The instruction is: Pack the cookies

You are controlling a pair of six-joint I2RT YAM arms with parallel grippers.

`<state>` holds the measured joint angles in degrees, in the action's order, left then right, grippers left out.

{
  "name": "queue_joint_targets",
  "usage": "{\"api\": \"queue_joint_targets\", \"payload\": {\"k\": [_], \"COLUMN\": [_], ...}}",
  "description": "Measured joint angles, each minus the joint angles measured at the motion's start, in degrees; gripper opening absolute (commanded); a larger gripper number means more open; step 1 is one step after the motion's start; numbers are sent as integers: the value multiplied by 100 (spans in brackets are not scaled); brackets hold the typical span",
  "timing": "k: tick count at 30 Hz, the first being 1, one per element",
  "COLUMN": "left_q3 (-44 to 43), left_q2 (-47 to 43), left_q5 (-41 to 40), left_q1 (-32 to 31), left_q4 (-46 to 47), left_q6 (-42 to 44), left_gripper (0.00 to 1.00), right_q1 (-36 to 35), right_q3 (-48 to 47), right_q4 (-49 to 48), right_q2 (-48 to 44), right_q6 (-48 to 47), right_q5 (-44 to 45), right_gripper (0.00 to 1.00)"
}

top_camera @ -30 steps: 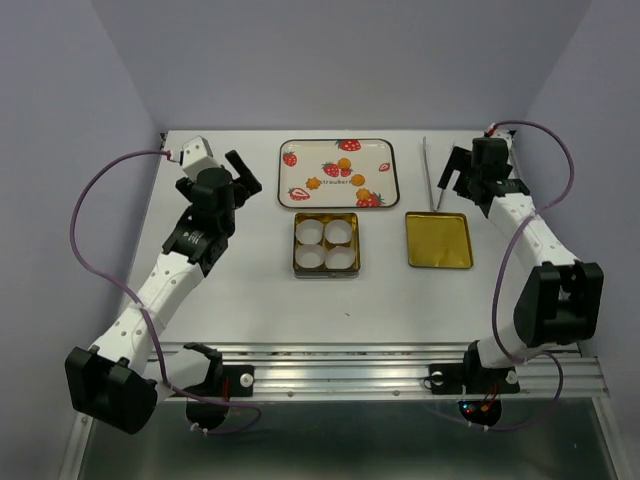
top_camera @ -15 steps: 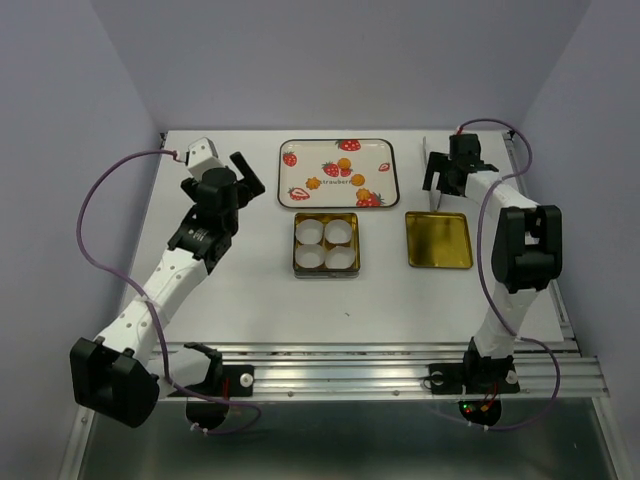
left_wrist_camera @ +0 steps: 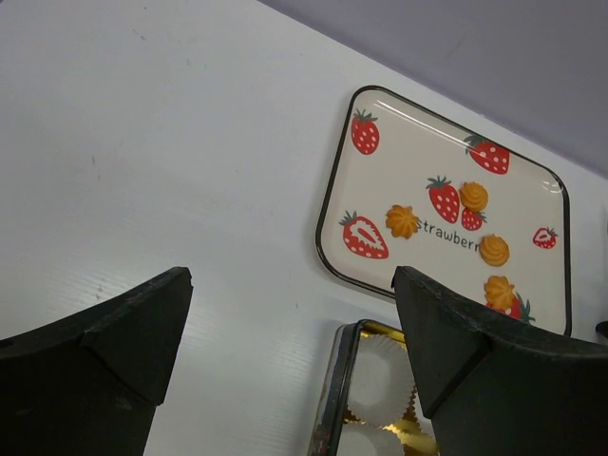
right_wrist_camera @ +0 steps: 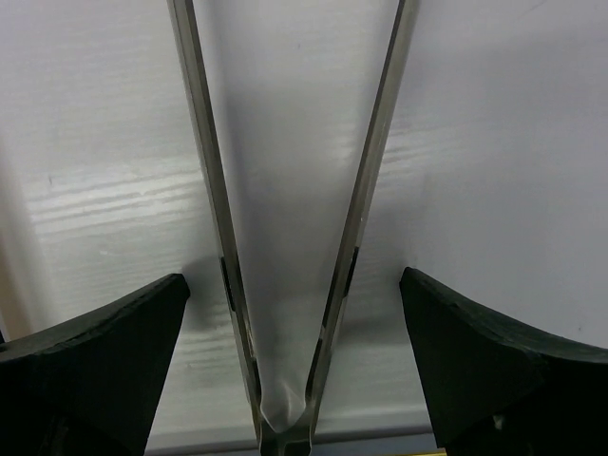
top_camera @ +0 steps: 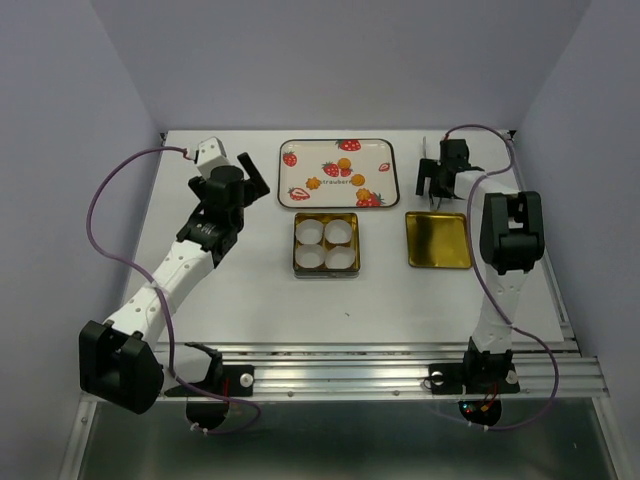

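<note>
Our right gripper [top_camera: 432, 185] has swung in over the tongs [right_wrist_camera: 211, 190]. Its fingers are spread wide astride them, apparently not gripping yet, so pickup comes next. Our left gripper [left_wrist_camera: 293, 285] gapes empty. The cookies [left_wrist_camera: 402, 221] lie flat on the tray [left_wrist_camera: 328, 223] at 12 o'clock. They are roundish, with no long axis.

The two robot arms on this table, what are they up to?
They are packing cookies, but none is packed yet: all four lie on the strawberry tray, while the tin holds four empty paper cups, its lid beside it. The right hand hangs open astride metal tongs lying on the table, not gripping them. The left hand hovers open and empty left of the tray.
</note>
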<state>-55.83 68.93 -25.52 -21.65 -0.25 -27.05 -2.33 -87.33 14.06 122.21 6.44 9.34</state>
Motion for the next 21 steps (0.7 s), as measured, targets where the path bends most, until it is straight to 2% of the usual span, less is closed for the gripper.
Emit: {"api": "queue_joint_targets", "payload": {"k": [13, 17, 18, 21], "left_q3": [-17, -79, -94, -109], "left_q2": [107, 219, 229, 232], "left_q5": [7, 9, 11, 4], "left_q1": [0, 0, 0, 0], "left_q4": [127, 122, 122, 127], "left_q6": [164, 225, 240, 264], "left_gripper": [99, 99, 99, 99], "right_q1": [0, -2, -2, -7], "right_q3": [-522, -658, -656, -636], "right_q4": [-474, -586, -588, -614], "right_q2": [485, 610, 610, 610], "right_q6": [28, 140, 166, 251], "right_q5": [142, 258, 291, 378], "right_gripper": [99, 84, 74, 62]}}
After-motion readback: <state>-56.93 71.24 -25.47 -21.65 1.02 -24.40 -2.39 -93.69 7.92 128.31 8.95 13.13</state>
